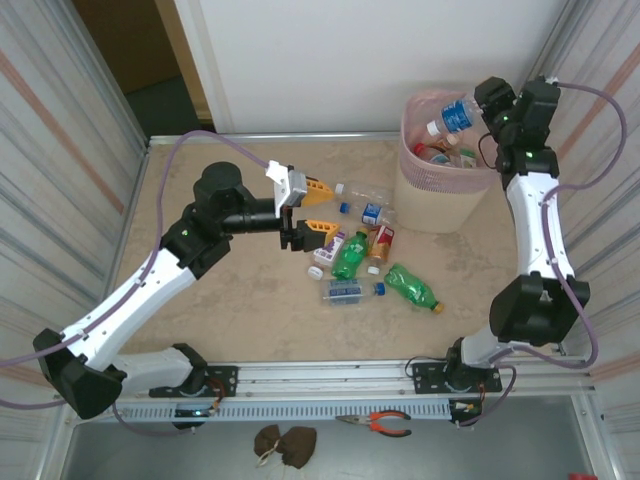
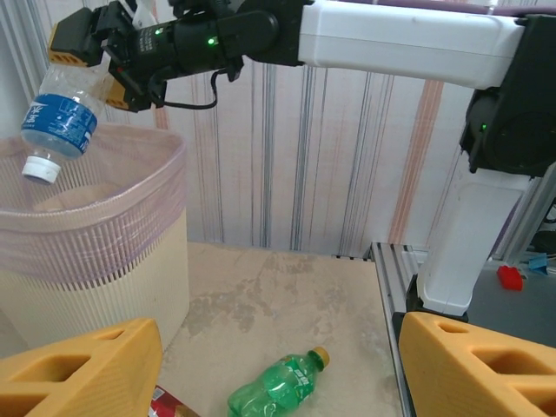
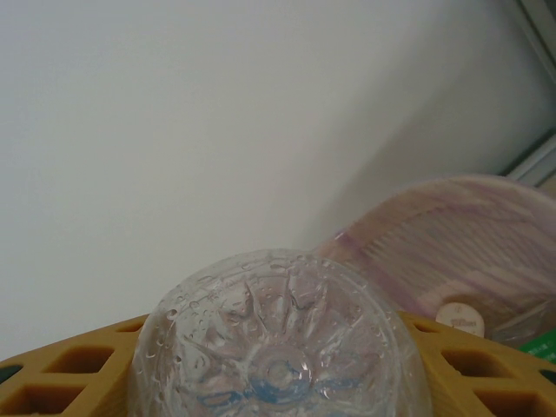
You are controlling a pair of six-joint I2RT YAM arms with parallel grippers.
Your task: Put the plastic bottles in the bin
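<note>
The bin (image 1: 445, 190) stands at the back right, beige with a pink liner, and some bottles lie inside it. My right gripper (image 1: 487, 112) is shut on a clear bottle (image 1: 453, 117) with a blue label, held cap-down and tilted over the rim. In the left wrist view the right gripper (image 2: 95, 69) holds that bottle (image 2: 59, 117) above the bin (image 2: 95, 252). The bottle's base (image 3: 278, 347) sits between orange fingers (image 3: 52, 373). My left gripper (image 1: 320, 207) is open over the table, near several bottles: green ones (image 1: 350, 255) (image 1: 412, 287) and a clear one (image 1: 345, 291).
A brown bottle with a red label (image 1: 380, 243) and a crushed clear bottle (image 1: 367, 190) lie between my left gripper and the bin. A green bottle (image 2: 278, 387) lies beyond my open left gripper (image 2: 280, 328). Striped walls enclose both sides. Pliers (image 1: 380, 424) lie in front of the rail.
</note>
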